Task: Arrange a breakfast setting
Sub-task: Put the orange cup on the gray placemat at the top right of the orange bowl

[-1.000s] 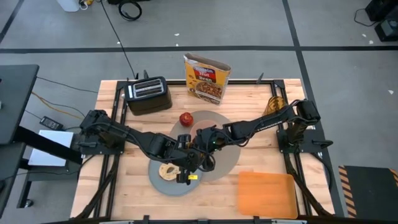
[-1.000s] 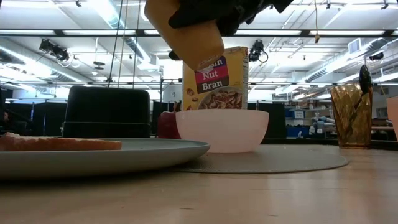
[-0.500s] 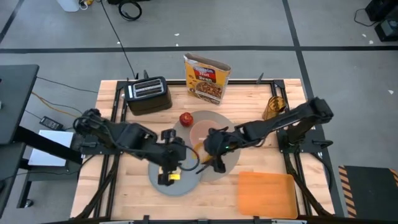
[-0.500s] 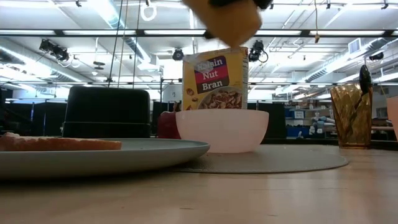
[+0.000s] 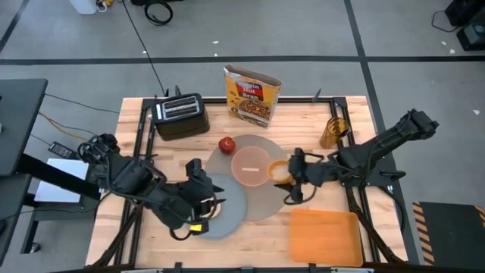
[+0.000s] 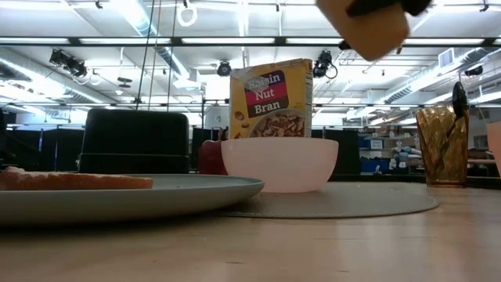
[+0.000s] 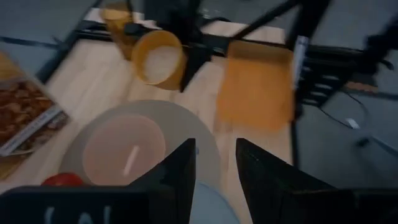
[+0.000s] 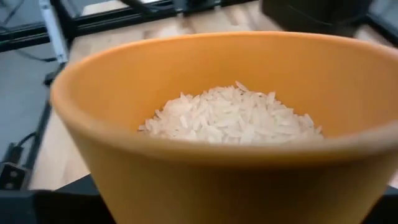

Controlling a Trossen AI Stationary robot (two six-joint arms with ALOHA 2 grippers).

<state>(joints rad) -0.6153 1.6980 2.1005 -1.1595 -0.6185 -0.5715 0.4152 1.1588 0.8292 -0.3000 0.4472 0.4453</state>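
The right arm reaches in low from the table's right side, its right gripper (image 5: 290, 176) clamped on the small round orange cup (image 5: 278, 171). The cup is held clear of the surface, over the right edge of the large round taupe mat (image 5: 267, 203); in the low view it hangs high, at the upper edge of the frame (image 6: 368, 27). Its wall is smooth, matte and tapered, and it holds white rice grains (image 8: 227, 116).

The left arm is folded back over the table's front left, its left gripper (image 5: 198, 206) over the flat round grey plate (image 5: 230, 206), fingers (image 7: 177, 174) narrowly apart and holding nothing.

The translucent pink bowl (image 5: 250, 165), smooth and hemispherical, sits on the mat. The glossy red apple (image 5: 226, 144) rests at the mat's far left edge.
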